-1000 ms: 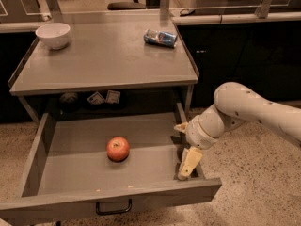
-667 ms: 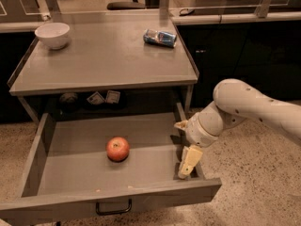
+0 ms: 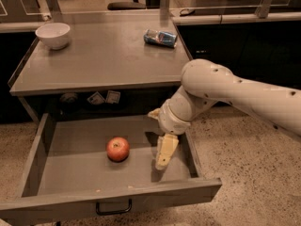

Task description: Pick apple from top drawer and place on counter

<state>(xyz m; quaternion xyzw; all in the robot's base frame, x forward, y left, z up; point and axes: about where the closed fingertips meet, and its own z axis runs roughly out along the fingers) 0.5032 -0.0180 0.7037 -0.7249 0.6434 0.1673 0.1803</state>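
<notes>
My gripper point(image 3: 162, 155) hangs low inside the top drawer point(image 3: 36, 157) by its right wall, and it is spread open. The apple point(image 3: 117, 149) sits on the drawer floor near it, to its left in the camera view, not touching. I judge the apple firm, smooth, light and apt to roll, so I'd grip across its widest middle; it's round, with no real long axis, stem end seemingly up.

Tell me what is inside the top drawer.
The apple lies on the top drawer floor, with the gripper beside it, apart. The counter covers the drawer's rear.
</notes>
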